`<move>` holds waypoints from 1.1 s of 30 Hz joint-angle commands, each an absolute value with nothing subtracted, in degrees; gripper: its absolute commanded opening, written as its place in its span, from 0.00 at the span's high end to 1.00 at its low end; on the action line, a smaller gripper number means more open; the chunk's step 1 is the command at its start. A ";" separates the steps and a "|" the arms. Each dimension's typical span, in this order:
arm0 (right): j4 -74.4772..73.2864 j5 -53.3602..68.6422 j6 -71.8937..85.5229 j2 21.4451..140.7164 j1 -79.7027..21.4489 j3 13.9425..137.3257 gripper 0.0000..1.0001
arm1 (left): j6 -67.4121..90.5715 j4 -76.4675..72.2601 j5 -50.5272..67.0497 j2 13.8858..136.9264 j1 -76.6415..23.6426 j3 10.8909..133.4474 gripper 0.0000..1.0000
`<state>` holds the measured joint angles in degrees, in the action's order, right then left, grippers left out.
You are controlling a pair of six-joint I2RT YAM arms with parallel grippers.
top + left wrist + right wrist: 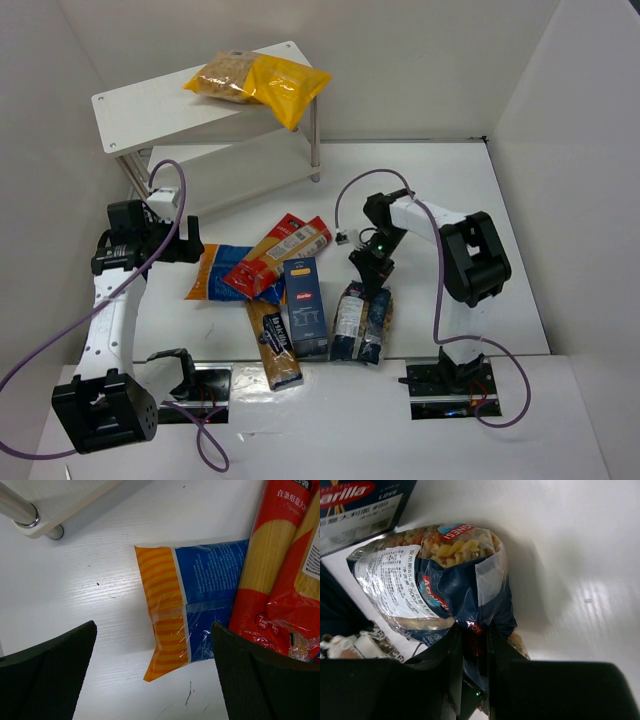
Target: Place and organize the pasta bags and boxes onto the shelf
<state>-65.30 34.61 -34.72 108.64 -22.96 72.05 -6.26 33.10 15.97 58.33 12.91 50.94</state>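
White bench [470, 190] seen from above. A shelf [140, 110] stands at the far left, with a yellow bag [258, 82] lying on its top tier. The left gripper [154, 627] hangs with jaws spread wide over an orange-and-blue bag [190, 600]. That bag lies flat on the bench, its right edge under red-and-yellow bags of spaghetti. The right gripper [472, 640] pinches one end of a clear bag [430, 575] with a dark blue label, near the front, just right of a blue box [305, 300]. A tan bag [275, 350] lies against the blue box's left side
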 commanded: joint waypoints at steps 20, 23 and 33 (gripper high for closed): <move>-45.44 39.10 -20.83 100.81 -19.86 101.15 1.00 | -8.61 33.05 22.84 53.88 13.18 53.17 0.00; -44.66 41.13 -20.04 100.28 -19.34 101.87 1.00 | -9.14 33.05 24.78 53.17 13.18 52.65 0.00; -36.31 25.51 -16.63 97.74 -17.93 87.03 0.00 | -9.67 32.52 25.31 51.86 13.18 52.12 0.00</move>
<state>-41.12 31.92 -19.42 100.33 -19.07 91.94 -8.86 33.21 23.31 52.56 12.91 50.92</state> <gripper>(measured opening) 0.968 1.000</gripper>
